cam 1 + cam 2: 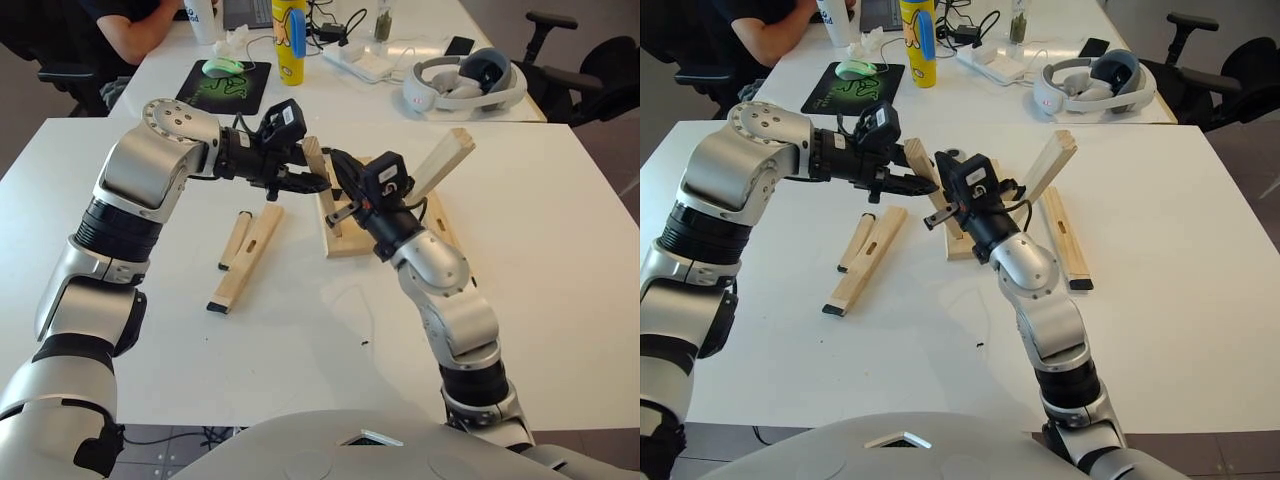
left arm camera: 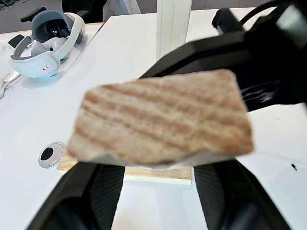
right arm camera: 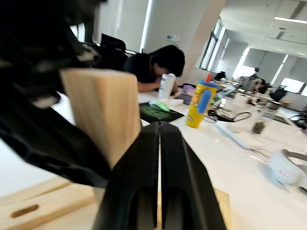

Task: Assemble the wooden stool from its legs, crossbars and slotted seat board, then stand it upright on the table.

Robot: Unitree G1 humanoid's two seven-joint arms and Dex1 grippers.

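Leg [image 1: 313, 155] upright on the seat board [image 1: 350, 243] at mid-table, pinched partway up by the left gripper [image 1: 305, 183] from the left. Blurred end grain between dark fingers [image 2: 103, 196] in left wrist view. Right gripper [image 1: 338, 188] just right of the leg, fingers [image 3: 144, 182] pressed together per right wrist view; contact with the leg unclear. Second leg [image 1: 447, 158] slanting up farther right. Loose crossbars [image 1: 247, 258] left of the board, its middle hidden behind the right arm.

The right gripper [image 1: 340, 168] hides part of the seat board [image 1: 348, 244] and the leg [image 1: 311, 152].

Seat board [image 1: 345, 243] flat, leg [image 2: 158, 120] raised; crossbars [image 1: 247, 258] loose
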